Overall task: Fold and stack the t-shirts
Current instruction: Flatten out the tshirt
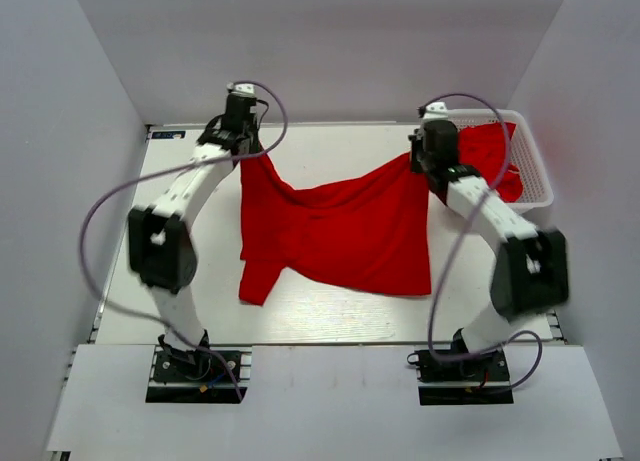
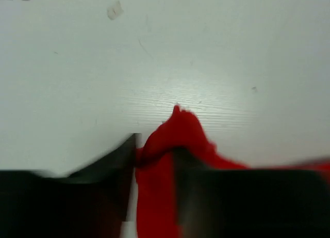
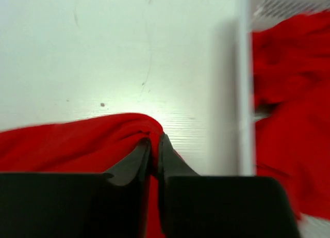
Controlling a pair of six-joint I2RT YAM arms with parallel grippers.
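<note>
A: Anything folded so far?

B: Nothing yet. Only one t-shirt [image 1: 340,231] out, hanging spread between the two arms above the table [image 1: 330,316], with the lower hem and one sleeve drooping toward the near side, perhaps touching the surface.

A: Held how?

B: Along the far edge at both ends. Left gripper [image 1: 244,153] partly open around a small peak of the fabric. Right gripper [image 3: 154,145] pressed tight on a fold of the same garment, just beside the basket [image 1: 540,181].

A: And the rest?

B: Other red shirts [image 1: 497,151] lying crumpled in the basket, number impossible to tell. No stack anywhere in view.

A: An early stage, then?

B: Most probably. Left to do: laying this one flat, folding it, then the same for the others, and piling all together.
</note>
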